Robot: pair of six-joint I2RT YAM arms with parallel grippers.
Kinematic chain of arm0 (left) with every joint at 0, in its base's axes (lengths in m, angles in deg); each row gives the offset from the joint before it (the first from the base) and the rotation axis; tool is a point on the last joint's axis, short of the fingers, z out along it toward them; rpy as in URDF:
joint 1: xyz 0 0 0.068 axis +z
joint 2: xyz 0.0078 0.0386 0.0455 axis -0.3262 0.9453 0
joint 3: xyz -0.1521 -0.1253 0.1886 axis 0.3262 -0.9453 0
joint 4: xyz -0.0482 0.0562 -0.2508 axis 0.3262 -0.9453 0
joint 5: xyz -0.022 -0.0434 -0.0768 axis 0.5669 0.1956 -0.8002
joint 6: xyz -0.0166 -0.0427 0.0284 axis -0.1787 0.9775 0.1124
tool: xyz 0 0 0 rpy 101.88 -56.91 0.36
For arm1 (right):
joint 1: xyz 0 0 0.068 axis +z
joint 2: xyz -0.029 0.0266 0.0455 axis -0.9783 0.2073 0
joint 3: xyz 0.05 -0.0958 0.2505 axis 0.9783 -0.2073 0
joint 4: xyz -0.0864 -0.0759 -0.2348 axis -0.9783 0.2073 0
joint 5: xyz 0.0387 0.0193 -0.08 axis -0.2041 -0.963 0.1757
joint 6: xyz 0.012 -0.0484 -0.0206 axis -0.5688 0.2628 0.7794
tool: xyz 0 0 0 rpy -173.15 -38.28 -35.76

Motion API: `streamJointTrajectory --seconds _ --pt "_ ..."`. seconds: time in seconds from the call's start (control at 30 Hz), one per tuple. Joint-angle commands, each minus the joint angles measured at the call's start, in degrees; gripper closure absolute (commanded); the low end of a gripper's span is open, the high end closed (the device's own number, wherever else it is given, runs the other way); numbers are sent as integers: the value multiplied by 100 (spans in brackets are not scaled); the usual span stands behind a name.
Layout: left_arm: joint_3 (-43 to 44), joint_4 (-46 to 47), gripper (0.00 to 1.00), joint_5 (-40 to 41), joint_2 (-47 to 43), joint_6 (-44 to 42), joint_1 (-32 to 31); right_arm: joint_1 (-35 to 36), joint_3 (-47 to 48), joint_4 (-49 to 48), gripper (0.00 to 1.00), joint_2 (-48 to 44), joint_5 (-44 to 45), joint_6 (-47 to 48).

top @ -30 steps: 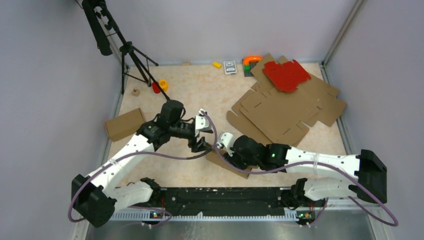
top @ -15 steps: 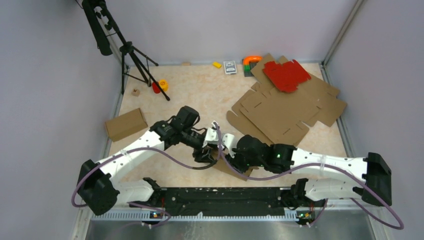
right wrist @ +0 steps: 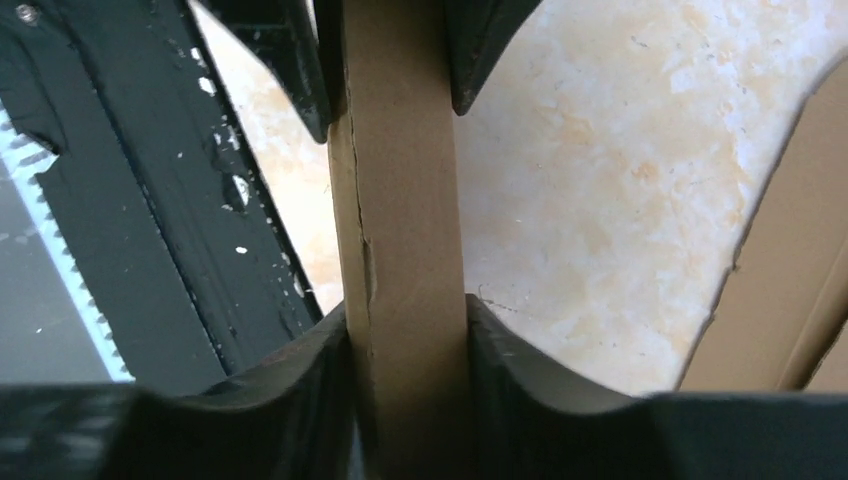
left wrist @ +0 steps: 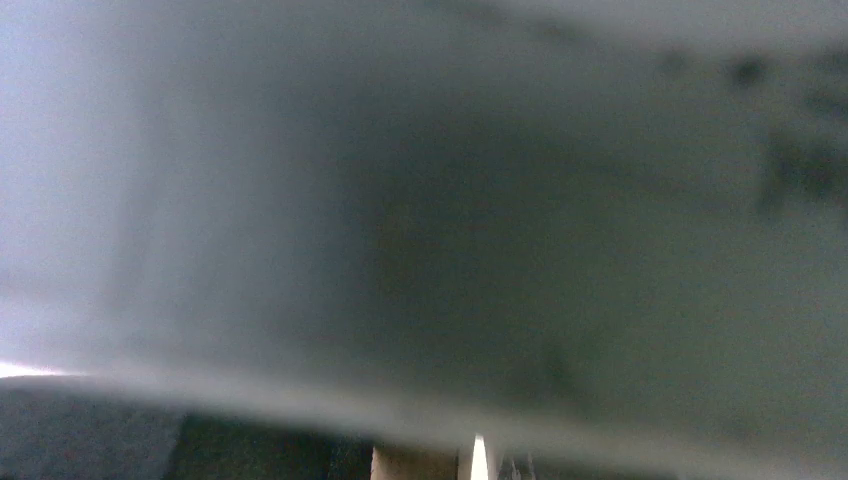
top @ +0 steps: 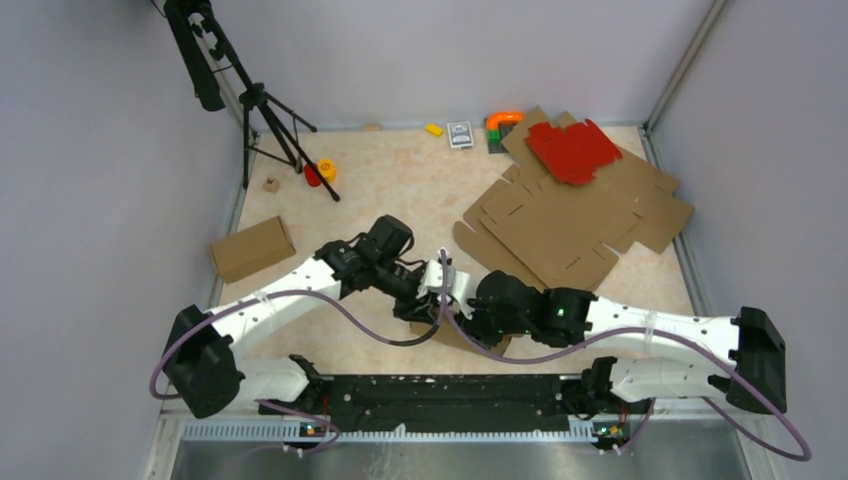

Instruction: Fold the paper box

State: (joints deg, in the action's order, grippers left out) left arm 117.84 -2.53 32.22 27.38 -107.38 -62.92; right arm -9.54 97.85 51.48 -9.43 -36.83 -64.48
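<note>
Our right gripper (right wrist: 395, 110) jaws hold the plain brown cardboard box (right wrist: 400, 250) by the near edge of the table (top: 400, 190); the left gripper (top: 411, 306) most likely holds something too.

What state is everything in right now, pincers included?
Box: gripped, mostly hidden under the arms.
Right pincer: shut on the box.
Left pincer: beside the box; shut, most likely on something.
Brown sheets: unfolded, flat.
Red sheet: flat, atop brown sheets.
Carton: closed, at the left edge.
</note>
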Motion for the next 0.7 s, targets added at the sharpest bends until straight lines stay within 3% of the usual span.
streamJointTrajectory --seconds 0.0,0.07,0.37,0.67 --pt "-107 113 83 977 49 515 -179 -44 197 -642 54 -13 652 -242" --pt "-185 217 86 1207 -11 643 -240 -44 145 -688 44 13 801 -293" --pt "-527 688 90 2062 -344 1342 -261 -46 -246 -909 16 -783 1414 -463" --pt "-1202 1653 91 2756 -905 2070 -424 -61 -226 -700 10 -2115 2319 -847"
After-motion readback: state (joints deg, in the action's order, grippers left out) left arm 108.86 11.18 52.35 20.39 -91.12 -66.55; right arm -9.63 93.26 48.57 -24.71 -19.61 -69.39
